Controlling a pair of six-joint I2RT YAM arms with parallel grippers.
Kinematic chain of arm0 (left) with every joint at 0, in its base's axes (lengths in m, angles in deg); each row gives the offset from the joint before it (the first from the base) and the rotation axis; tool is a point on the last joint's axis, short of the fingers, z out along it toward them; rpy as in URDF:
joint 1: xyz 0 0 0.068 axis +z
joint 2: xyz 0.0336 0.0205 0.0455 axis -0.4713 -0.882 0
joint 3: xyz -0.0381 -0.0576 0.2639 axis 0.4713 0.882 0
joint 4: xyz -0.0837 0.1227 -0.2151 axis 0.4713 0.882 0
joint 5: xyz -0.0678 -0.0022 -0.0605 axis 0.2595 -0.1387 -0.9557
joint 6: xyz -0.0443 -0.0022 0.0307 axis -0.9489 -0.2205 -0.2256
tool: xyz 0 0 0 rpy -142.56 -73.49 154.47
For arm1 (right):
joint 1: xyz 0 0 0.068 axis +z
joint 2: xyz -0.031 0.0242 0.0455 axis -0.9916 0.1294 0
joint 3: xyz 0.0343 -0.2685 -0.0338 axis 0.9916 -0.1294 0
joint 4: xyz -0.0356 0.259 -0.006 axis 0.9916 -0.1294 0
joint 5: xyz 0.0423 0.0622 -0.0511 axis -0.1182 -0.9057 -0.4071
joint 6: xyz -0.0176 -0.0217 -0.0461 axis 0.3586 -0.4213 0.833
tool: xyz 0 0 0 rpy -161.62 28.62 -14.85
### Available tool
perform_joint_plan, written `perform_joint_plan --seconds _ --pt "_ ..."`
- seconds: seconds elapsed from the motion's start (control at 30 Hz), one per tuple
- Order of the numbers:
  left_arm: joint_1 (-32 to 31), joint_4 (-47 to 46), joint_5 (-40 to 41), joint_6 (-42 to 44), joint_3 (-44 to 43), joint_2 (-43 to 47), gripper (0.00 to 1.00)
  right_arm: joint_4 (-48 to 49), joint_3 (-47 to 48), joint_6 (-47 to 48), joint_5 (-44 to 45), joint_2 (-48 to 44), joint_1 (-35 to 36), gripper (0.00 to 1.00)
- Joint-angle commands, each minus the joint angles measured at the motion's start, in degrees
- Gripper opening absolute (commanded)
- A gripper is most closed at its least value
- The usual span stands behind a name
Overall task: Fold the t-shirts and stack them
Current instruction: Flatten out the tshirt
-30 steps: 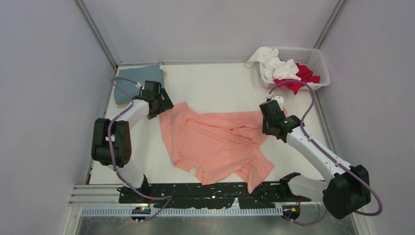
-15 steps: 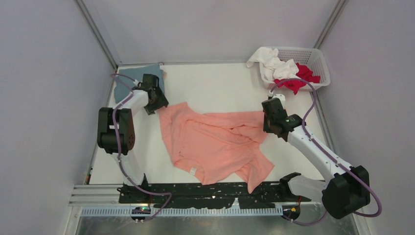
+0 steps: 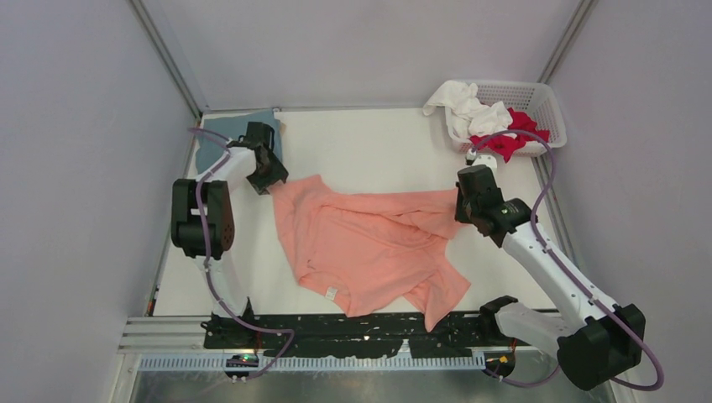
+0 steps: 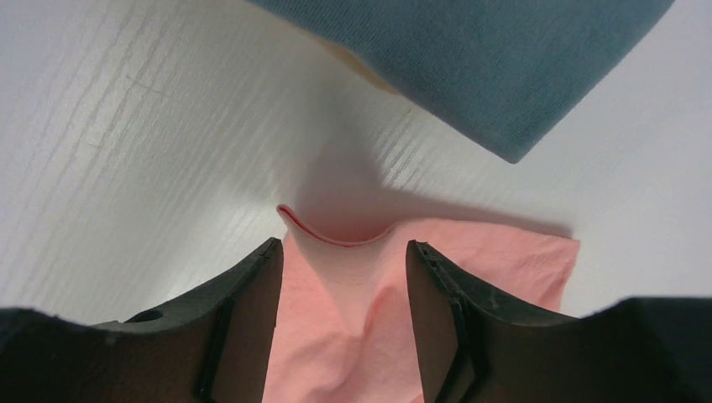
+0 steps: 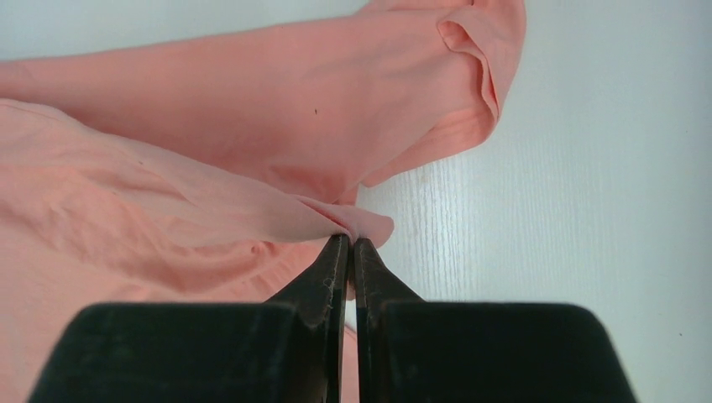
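A salmon-pink t-shirt [image 3: 369,243] lies crumpled and spread in the middle of the table. My left gripper [image 3: 270,178] is open over its far left corner; in the left wrist view the pink cloth [image 4: 369,302] lies between the open fingers [image 4: 252,294]. My right gripper [image 3: 463,208] is shut on the shirt's right edge; the right wrist view shows a pinched fold of pink cloth [image 5: 357,222] at the fingertips [image 5: 336,260]. A folded teal-blue t-shirt [image 3: 231,134] lies at the far left, also in the left wrist view [image 4: 495,59]. White [image 3: 466,109] and red [image 3: 514,134] t-shirts sit in the basket.
A white plastic lattice basket [image 3: 537,101] stands at the far right corner. Grey walls close in both sides and the back. A black rail [image 3: 353,332] with the arm bases runs along the near edge.
My left gripper has turned a little and is now closing at the shirt's far left corner. My right gripper has risen slightly, lifting the shirt's right edge with it.
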Motion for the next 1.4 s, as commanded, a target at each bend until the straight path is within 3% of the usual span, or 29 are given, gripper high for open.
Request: perform_joint_plan --seconds 0.0,0.13,0.43,0.63,0.8,0.93,1.37 --pt "0.15 2.49 1.73 -6.26 -2.43 -0.13 0.53 0.89 2.83 1.68 -0.57 -2.57 -0.32 0.07" --pt "-0.48 4.29 0.26 -7.53 -4.2 -1.48 0.49 -0.12 4.05 1.58 -0.31 -3.37 -0.8 0.07" --pt "-4.0 10.7 7.3 -9.1 -9.35 -3.79 0.48 -2.52 11.41 0.81 5.16 -5.3 -5.67 0.07" --pt "-6.77 7.61 0.89 -9.16 -9.75 -5.5 0.49 -5.24 17.39 1.2 5.65 -3.43 -7.49 0.07" --pt "-8.67 11.5 1.01 -8.33 -16.04 -10.97 0.51 -4.92 14.9 1.11 4.47 -3.39 -7.5 0.07" --pt "-9.65 10.77 -1.45 -7.91 -17.16 -13.12 0.51 -4.83 13.92 1.33 5.33 -3.84 -7.64 0.07" --pt "-12.2 16.81 3.89 -4.6 -19.4 -14.28 0.47 -2.91 12.91 1.69 2.76 -4.11 -7.74 0.06"
